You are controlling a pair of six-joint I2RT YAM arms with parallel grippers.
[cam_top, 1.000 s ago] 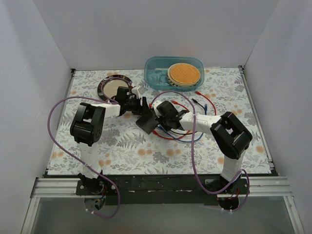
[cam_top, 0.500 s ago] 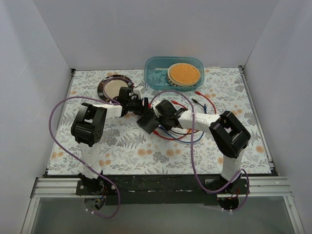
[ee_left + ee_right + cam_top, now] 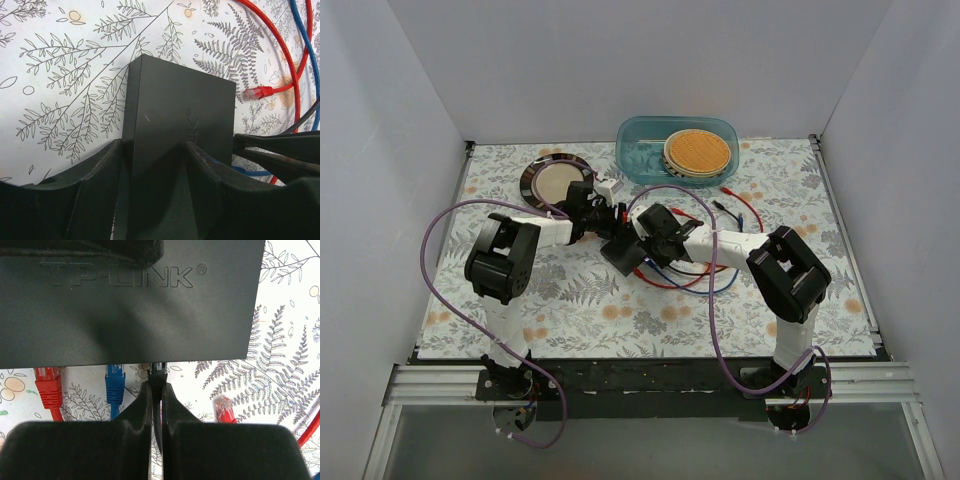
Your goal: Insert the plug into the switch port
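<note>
1. The black plug point(image 3: 158, 371) is pinched between the tips of the right claw point(image 3: 157, 390). Its nose touches the cable-side edge of the switch point(image 3: 130, 305), just right of a blue plug point(image 3: 115, 379) and a red plug point(image 3: 47, 380) along that same edge.
2. The switch port is hidden under that edge. I cannot tell whether the plug has gone in or only butts against the housing; it looks to be at the mouth.
3. Over the last second, in the top view, both claws have stayed almost still. The switch between them has barely shifted. I judge this to be the final lining-up and push, with seating not yet confirmed.
4. The switch is a flat, matt, dark grey box with raised lettering on its top. It lies mid-counter, near of the plate point(image 3: 542, 170) and the tub point(image 3: 630, 140).
5. The left claw point(image 3: 155, 145) grips the switch between its fingers and steadies it.
6. Right of the switch, a loose red plug point(image 3: 223, 410) lies on the counter point(image 3: 570, 300) among red and blue cables point(image 3: 692, 275).
</note>
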